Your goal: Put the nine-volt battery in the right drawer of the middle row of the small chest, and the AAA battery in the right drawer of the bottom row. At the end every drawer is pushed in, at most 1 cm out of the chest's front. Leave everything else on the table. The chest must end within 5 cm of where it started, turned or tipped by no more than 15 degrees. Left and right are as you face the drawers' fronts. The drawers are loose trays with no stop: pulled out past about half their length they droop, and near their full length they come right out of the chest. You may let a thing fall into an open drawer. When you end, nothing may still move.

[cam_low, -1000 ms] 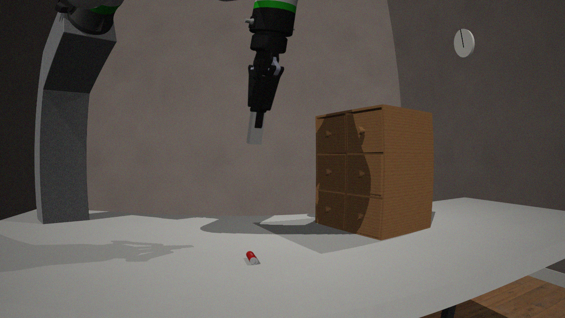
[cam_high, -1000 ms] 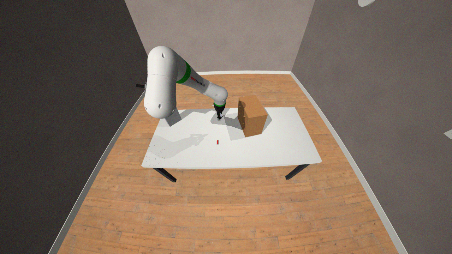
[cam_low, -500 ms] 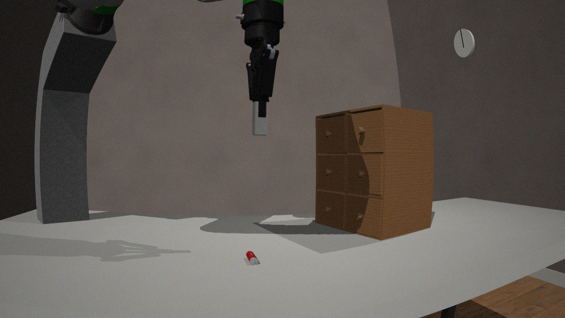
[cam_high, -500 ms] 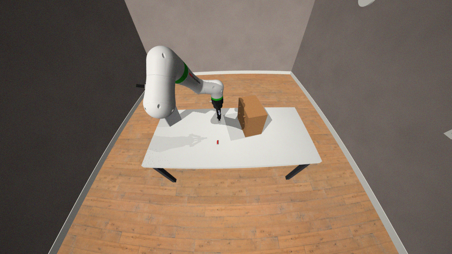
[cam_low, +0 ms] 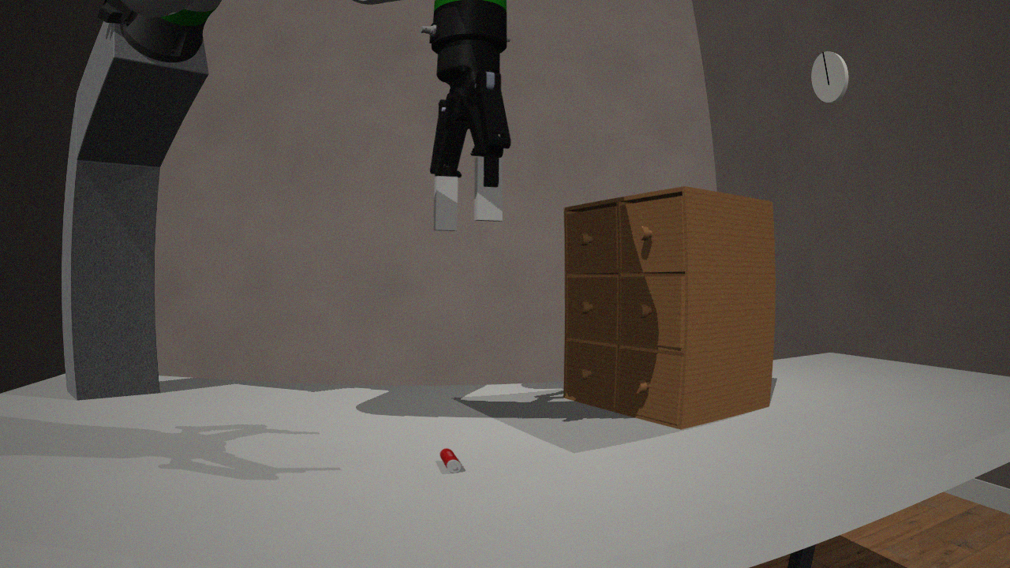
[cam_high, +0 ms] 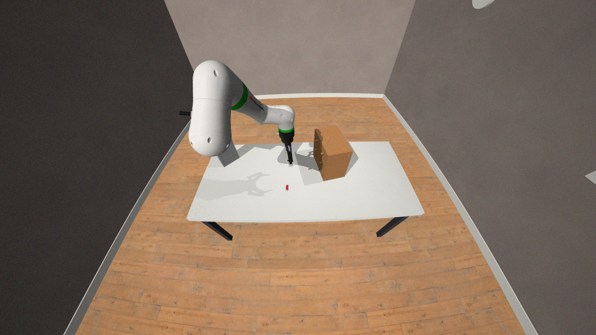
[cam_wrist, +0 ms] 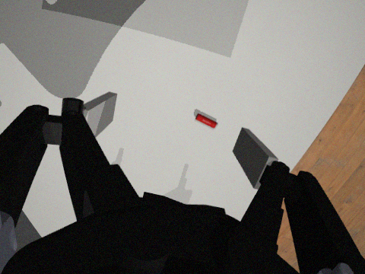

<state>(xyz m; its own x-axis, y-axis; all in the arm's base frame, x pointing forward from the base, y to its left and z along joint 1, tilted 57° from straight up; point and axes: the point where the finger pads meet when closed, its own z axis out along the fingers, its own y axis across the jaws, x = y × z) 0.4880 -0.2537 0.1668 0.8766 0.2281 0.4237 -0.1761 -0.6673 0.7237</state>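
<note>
From where I stand, a grey pedestal (cam_low: 116,282) rises at the far left of the white worktop (cam_high: 354,199) (cam_low: 282,515) (cam_wrist: 152,76); next, the red battery (cam_high: 287,187) (cam_low: 450,459) (cam_wrist: 206,120) lies on its side on the worktop; the gripper (cam_high: 290,163) (cam_low: 468,222) (cam_wrist: 178,123) hangs above the surface, pointing down, its fingers wide apart and holding nothing; to the right the wooden chest (cam_high: 337,154) (cam_low: 727,304) stands upright, its six drawers looking pushed in

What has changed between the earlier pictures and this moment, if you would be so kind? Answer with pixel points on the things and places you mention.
The gripper (cam_high: 290,163) (cam_low: 468,224) (cam_wrist: 178,123) has opened wide and swung upright from its slight tilt, taking hold of nothing. The red battery (cam_high: 287,187) (cam_low: 450,460) (cam_wrist: 206,120) lies where it was, and the chest (cam_high: 337,156) (cam_low: 727,311) stands unmoved, its drawers pushed in.
</note>
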